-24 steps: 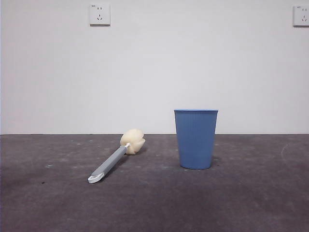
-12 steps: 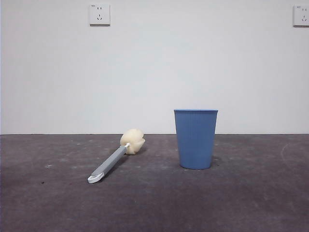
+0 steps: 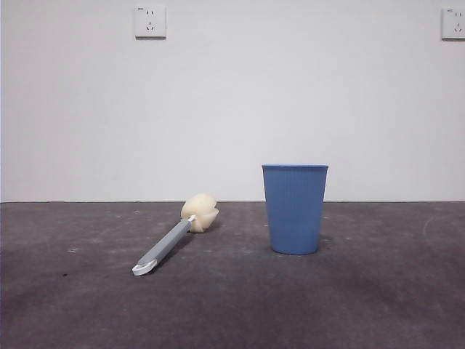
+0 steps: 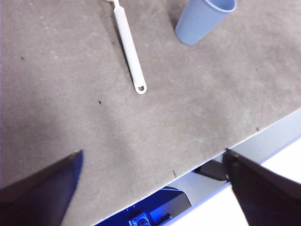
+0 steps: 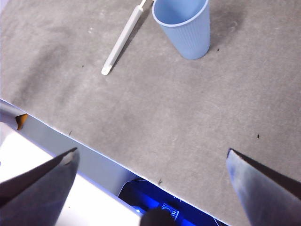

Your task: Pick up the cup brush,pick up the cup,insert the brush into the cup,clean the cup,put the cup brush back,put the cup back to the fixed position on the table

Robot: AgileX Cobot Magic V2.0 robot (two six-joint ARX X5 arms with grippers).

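Upright, ribbed blue cup [image 3: 294,209] beside flat-lying sponge-headed cup brush [image 3: 174,235]

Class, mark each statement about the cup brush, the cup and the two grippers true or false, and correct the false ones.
1. The cup stands upright on the table. True.
2. The cup brush is inside the cup. False: it lies flat on the table beside the cup, apart from it.
3. The left gripper is holding the brush handle. False: it is open, empty and away from the brush.
4. The right gripper is open and holds nothing. True.
5. Two wall sockets show on the white wall. True.
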